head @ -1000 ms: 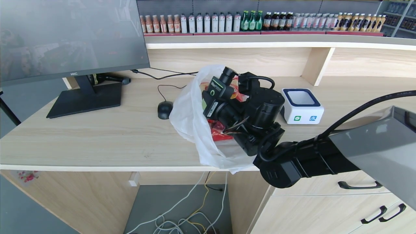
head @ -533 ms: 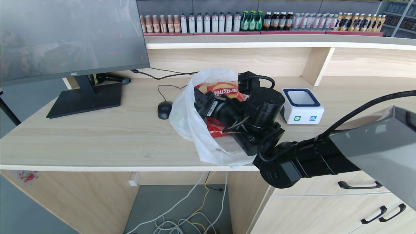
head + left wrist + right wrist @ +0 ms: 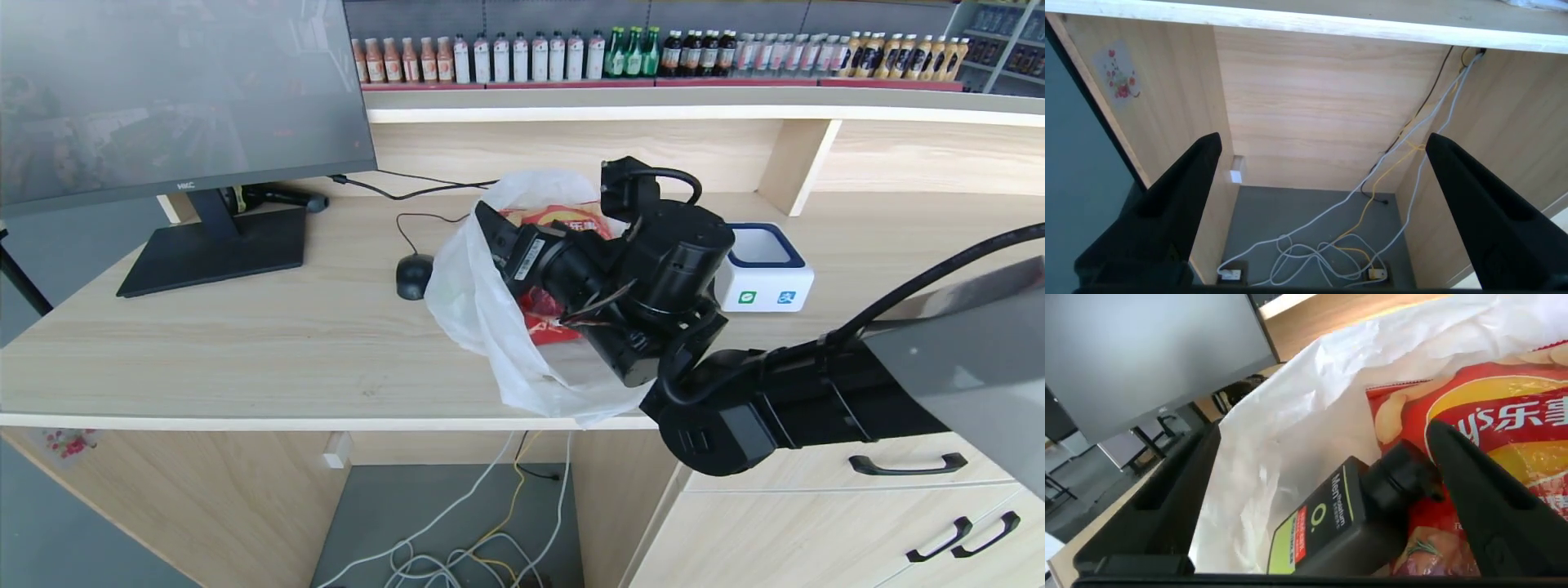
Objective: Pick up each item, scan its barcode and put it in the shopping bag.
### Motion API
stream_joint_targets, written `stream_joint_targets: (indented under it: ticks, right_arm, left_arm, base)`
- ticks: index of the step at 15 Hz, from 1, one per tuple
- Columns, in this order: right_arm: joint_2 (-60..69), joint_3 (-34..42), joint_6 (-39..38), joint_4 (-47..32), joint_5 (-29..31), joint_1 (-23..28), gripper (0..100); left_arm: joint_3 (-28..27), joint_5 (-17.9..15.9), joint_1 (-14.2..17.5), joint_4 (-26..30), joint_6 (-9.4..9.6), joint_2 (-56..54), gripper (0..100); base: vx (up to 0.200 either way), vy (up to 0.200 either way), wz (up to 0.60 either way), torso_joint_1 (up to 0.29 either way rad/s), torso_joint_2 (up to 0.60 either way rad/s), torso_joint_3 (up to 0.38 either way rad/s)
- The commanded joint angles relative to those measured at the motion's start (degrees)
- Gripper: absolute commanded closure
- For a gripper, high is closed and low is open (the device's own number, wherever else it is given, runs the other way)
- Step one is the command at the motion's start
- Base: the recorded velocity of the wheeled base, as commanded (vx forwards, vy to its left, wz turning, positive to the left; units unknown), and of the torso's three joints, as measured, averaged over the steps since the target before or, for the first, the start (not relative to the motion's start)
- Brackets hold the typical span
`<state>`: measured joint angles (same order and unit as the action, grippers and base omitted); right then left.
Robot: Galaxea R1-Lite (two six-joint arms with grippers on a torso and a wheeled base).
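Two end effectors, both with fingers spread wide. Nearest, below the front edge of the worktop (image 3: 245,351), left end effector (image 3: 1323,140) holding nothing, aimed at loose cables (image 3: 1323,253) on the grey floor (image 3: 1282,208). Higher up, right end effector (image 3: 1323,433) inside the mouth of a white plastic shopping bag (image 3: 473,302) on the worktop, gripping nothing. Between its fingers, lying loose in the bag, a dark bottle (image 3: 1331,523) with a green label and black cap, cap close to one finger, contact impossible to judge. Beside the bottle, also in the bag, a red crisp packet (image 3: 1503,416). To the robot's right of the bag, partly behind the right arm (image 3: 678,269), a white barcode scanner (image 3: 767,286) with a blue rim. Left of the bag, a black mouse (image 3: 415,276), then a monitor (image 3: 180,90) on a black stand. Farthest back, a long shelf of bottles (image 3: 653,55).
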<state>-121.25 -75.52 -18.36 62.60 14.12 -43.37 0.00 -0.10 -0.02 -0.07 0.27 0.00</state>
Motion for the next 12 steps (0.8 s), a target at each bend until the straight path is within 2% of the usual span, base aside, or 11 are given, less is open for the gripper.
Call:
stream_joint_targets:
  ticks: [1,5,7,10,12]
  right_arm:
    - [3.47,0.11,0.34,-0.02,0.03,-0.22,0]
    - [8.66,1.17,1.48,0.16,-0.23,-0.66,0]
    - [13.32,5.74,1.48,2.09,-0.41,-1.10,0]
    - [22.72,20.33,1.48,8.07,-0.41,-1.01,0]
    - [31.51,38.43,2.36,14.31,-0.85,-1.01,0]
  left_arm:
    - [0.00,0.01,0.02,-0.01,0.00,0.00,0]
    - [0.00,0.01,-0.06,-0.01,0.00,0.00,0]
    - [0.00,0.01,-0.06,-0.01,0.00,0.00,0]
    - [0.00,0.01,0.02,-0.01,0.00,0.00,0]
    - [0.00,0.01,0.02,-0.01,0.00,0.00,0]
  base:
    - [0.000,0.000,0.00,0.000,0.00,0.000]
    - [0.000,0.000,0.00,0.000,0.00,0.000]
    - [0.000,0.000,0.00,0.000,0.00,0.000]
    - [0.000,0.000,0.00,0.000,0.00,0.000]
    - [0.000,0.000,0.00,0.000,0.00,0.000]
